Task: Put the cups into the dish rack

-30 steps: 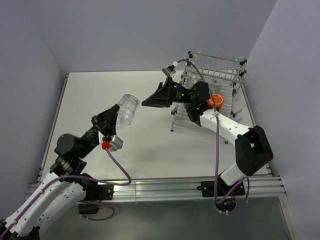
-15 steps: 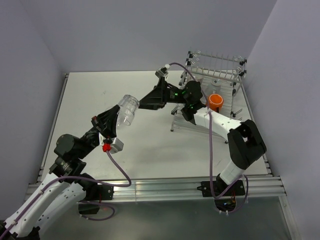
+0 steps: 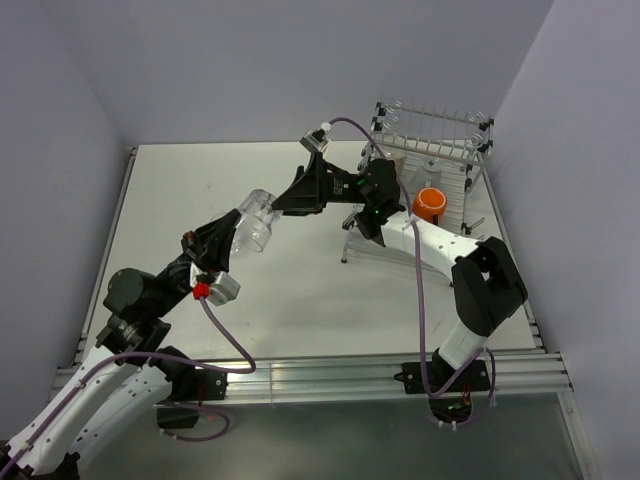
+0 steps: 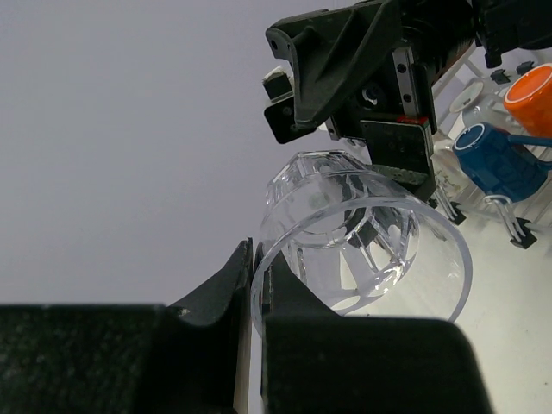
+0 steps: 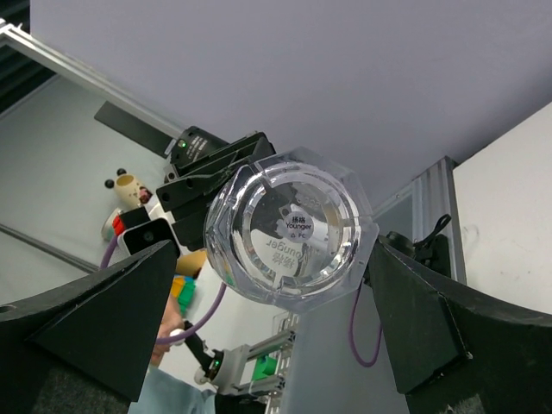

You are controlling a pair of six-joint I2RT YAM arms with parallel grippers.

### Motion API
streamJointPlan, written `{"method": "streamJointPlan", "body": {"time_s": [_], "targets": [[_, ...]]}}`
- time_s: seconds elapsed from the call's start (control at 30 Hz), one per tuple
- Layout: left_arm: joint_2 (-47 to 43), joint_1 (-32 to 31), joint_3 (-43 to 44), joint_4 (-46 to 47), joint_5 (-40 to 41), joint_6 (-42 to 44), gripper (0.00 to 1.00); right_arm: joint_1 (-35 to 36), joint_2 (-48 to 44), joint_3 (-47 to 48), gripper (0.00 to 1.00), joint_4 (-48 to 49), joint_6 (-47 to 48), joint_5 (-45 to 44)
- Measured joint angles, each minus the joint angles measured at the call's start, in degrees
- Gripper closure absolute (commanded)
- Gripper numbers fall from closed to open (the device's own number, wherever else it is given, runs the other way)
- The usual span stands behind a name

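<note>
My left gripper (image 4: 256, 276) is shut on the rim of a clear glass tumbler (image 4: 362, 241), one finger inside and one outside. It holds the tumbler tilted above the table's middle (image 3: 255, 222). My right gripper (image 3: 285, 203) is open, and its fingers stand on either side of the tumbler's base (image 5: 289, 233). The dish rack (image 3: 432, 118) stands at the back right. An orange mug (image 3: 431, 203) sits in it, and a blue mug (image 4: 500, 159) shows beside the orange mug (image 4: 533, 95) in the left wrist view. The other cups are hidden.
The right arm (image 3: 440, 245) stretches from the near right across the front of the rack. The white table (image 3: 190, 185) has a metal rail along its left edge (image 3: 108, 240). Purple walls close in the left, back and right.
My right gripper has edged left to the tumbler, and its open fingers now flank the tumbler's base. My left gripper has kept hold and barely moved.
</note>
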State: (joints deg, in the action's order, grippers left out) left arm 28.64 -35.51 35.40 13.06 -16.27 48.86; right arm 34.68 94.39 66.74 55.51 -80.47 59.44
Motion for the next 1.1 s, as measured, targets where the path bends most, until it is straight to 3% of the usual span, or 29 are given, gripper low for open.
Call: {"method": "streamJointPlan", "body": {"time_s": [0.3, 0.53, 0.83, 0.87, 0.9, 0.97, 1.1], "targets": [[-0.04, 0.00, 0.09, 0.68, 0.11, -1.60, 1.00, 0.98, 0.79, 1.20, 0.00, 0.48, 0.72, 0.17], [-0.39, -0.07, 0.09, 1.07, 0.09, -1.86, 1.00, 1.01, 0.83, 1.20, 0.21, 0.81, 0.83, 0.15], [-0.68, -0.22, 0.09, 1.29, 0.09, -2.03, 1.00, 1.09, 1.38, 1.33, 0.28, 1.75, 0.07, 0.09], [-0.68, -0.22, 0.09, 1.29, 0.11, -2.03, 1.00, 1.09, 1.49, 1.49, 0.27, 1.81, -0.04, 0.13], [-0.68, -0.20, 0.09, 1.29, 0.09, -2.03, 1.00, 1.14, 1.60, 1.60, 0.14, 1.86, -0.15, 0.15], [-0.66, -0.22, 0.09, 1.27, 0.02, -2.23, 1.00, 1.18, 1.60, 1.64, 0.05, 1.88, -0.28, 0.11], [-0.09, -0.22, 0.09, 1.01, -0.39, -2.78, 1.00, 1.57, 1.60, 1.97, 0.03, 1.97, -0.26, 0.02]]}}
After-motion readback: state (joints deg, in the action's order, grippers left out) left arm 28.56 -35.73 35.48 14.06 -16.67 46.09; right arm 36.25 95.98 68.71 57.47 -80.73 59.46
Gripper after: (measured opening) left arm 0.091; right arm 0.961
